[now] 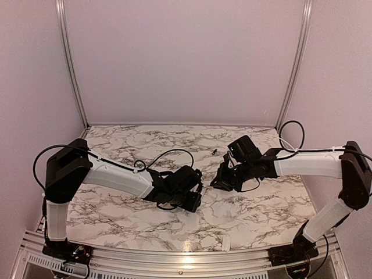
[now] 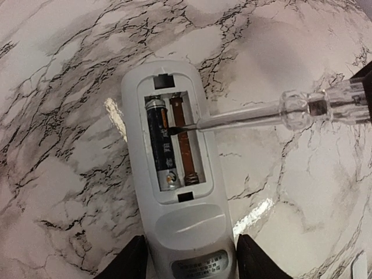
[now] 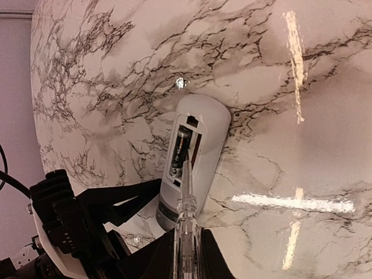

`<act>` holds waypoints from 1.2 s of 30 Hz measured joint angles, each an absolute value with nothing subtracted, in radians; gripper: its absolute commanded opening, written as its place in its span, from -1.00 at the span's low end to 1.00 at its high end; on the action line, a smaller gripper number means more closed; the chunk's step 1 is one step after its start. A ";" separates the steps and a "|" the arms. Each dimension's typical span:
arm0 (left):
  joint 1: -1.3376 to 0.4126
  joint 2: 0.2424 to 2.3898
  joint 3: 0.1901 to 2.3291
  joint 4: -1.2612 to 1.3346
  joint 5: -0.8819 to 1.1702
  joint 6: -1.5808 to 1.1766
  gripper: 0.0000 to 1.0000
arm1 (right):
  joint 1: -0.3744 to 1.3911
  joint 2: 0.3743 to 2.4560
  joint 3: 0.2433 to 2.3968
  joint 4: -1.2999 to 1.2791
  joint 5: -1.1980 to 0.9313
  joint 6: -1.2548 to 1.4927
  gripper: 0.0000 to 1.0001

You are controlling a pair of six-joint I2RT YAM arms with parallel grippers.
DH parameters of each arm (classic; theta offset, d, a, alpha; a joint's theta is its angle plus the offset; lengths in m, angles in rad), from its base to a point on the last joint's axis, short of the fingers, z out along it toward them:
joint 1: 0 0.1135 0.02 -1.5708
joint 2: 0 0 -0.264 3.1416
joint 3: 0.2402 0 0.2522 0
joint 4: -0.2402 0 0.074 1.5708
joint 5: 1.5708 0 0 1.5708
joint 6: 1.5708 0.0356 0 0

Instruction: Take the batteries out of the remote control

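Small flat white plastic piece point(image 1: 226, 243) laid at near edge of marble-patterned table point(image 1: 116, 215). Farther in, left gripper point(image 2: 193, 256) set astride near end of small white oblong plastic remote control point(image 2: 186, 224), 1 black finger close at each side; actual clamping cannot be told. Remote laid back-up near table centre, compartment uncovered: 1 dark slender cylindrical battery point(image 2: 161, 142) seated in 1 slot, other slot bare. Right gripper point(image 3: 186, 256) closed on clear plastic-handled slender tool point(image 2: 302, 107), tip touching battery. Beyond, small dark item point(image 1: 214, 151) seen on table, too small to identify.
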State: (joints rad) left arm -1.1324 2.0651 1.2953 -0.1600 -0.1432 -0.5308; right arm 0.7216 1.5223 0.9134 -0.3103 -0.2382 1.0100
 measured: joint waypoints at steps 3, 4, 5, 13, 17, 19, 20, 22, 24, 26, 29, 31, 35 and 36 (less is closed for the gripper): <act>-1.131 2.066 1.295 -0.157 -0.138 -0.530 0.04 | 0.720 1.523 0.904 -0.293 -0.245 1.016 -1.00; -1.131 2.066 1.295 -0.157 -0.138 -0.531 0.04 | 0.719 1.523 0.899 -0.286 -0.246 1.018 -1.00; -1.131 2.066 1.295 -0.157 -0.138 -0.531 0.04 | 0.719 1.523 0.897 -0.283 -0.249 1.018 -1.00; -1.131 2.066 1.295 -0.157 -0.135 -0.531 0.03 | 0.718 1.522 0.883 -0.262 -0.263 1.021 -1.00; -1.131 2.066 1.296 -0.157 -0.135 -0.531 0.03 | 0.717 1.522 0.883 -0.261 -0.264 1.018 -1.00; -1.131 2.066 1.296 -0.157 -0.135 -0.531 0.03 | 0.717 1.522 0.883 -0.262 -0.264 1.016 -1.00; -1.130 2.066 1.296 -0.157 -0.135 -0.531 0.02 | 0.717 1.522 0.883 -0.262 -0.264 1.014 -1.00; -1.130 2.066 1.296 -0.157 -0.135 -0.531 0.02 | 0.717 1.522 0.883 -0.263 -0.264 1.009 -1.00; -1.130 2.067 1.296 -0.157 -0.135 -0.531 0.02 | 0.717 1.522 0.883 -0.263 -0.264 1.001 -1.00; -1.130 2.067 1.296 -0.157 -0.135 -0.532 0.01 | 0.717 1.522 0.883 -0.263 -0.264 0.992 -1.00; -1.130 2.067 1.297 -0.158 -0.135 -0.532 0.00 | 0.717 1.522 0.883 -0.263 -0.264 0.974 -1.00; -1.130 2.067 1.297 -0.158 -0.135 -0.532 -0.01 | 0.717 1.523 0.883 -0.263 -0.264 0.958 -1.00; -1.130 2.068 1.298 -0.159 -0.136 -0.532 -0.03 | 0.717 1.524 0.883 -0.266 -0.264 0.927 -1.00; -1.130 2.069 1.300 -0.162 -0.136 -0.532 -0.03 | 0.717 1.524 0.883 -0.266 -0.264 0.921 -1.00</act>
